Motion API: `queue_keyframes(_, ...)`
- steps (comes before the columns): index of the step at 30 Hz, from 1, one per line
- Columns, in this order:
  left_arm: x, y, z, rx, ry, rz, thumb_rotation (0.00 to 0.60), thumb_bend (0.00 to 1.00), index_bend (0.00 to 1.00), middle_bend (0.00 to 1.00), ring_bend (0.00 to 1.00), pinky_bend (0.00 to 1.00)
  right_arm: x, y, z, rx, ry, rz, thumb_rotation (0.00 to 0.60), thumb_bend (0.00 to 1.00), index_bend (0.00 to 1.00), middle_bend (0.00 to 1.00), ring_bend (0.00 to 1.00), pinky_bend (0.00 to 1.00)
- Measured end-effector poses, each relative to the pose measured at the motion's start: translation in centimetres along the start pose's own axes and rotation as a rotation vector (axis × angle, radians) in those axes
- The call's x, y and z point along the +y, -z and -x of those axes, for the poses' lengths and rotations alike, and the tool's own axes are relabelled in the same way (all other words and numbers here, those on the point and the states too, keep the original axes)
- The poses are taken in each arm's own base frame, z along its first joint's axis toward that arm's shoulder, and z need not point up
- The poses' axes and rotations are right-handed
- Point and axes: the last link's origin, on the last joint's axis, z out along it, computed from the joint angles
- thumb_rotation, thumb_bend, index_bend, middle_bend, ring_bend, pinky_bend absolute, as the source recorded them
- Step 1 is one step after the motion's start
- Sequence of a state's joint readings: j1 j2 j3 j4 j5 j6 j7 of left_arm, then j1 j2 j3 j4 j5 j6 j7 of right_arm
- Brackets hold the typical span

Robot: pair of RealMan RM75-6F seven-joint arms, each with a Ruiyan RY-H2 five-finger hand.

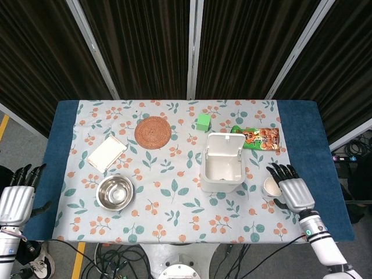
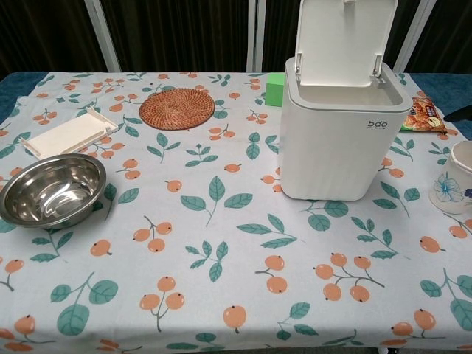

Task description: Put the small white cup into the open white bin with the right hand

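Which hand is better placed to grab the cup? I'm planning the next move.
Right hand: it hovers beside the small white cup. The left hand sits off the table's left edge.

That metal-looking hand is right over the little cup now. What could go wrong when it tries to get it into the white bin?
The right hand is over the small white cup with fingers spread, not yet holding it; a clumsy close could tip or push the light cup.

The white bin stands close beside the cup, so the hand might bump it on the way in.

The raised lid stands behind the opening and could catch the fingers or the cup.
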State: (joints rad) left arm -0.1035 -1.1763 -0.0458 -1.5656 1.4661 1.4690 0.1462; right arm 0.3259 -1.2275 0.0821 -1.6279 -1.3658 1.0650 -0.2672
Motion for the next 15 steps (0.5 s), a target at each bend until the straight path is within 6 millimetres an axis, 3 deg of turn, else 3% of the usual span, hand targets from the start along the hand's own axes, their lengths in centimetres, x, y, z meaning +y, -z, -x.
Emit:
queue_keyframes(4,-0.06,0.02,0.11,-0.003,0.002,-0.001,0.6,0.16,0.08,0.14,0.04,0.11,-0.69,-0.66,0.24,-0.007,0.002,-0.015,0.6,0.18,0.0,0.13,0.12,0.29)
queue_keyframes(8,-0.23,0.02,0.38,-0.015,0.006,-0.006,0.6,0.16,0.08,0.14,0.04,0.11,-0.8,-0.99,0.55,-0.017,0.006,-0.015,0.6,0.19,0.01,0.18,0.18,0.35)
queue_keyframes(15,-0.38,0.01,0.52,-0.017,0.011,-0.009,0.6,0.16,0.08,0.14,0.04,0.11,-0.84,-1.08,0.63,-0.006,0.004,-0.016,0.6,0.21,0.21,0.28,0.33,0.5)
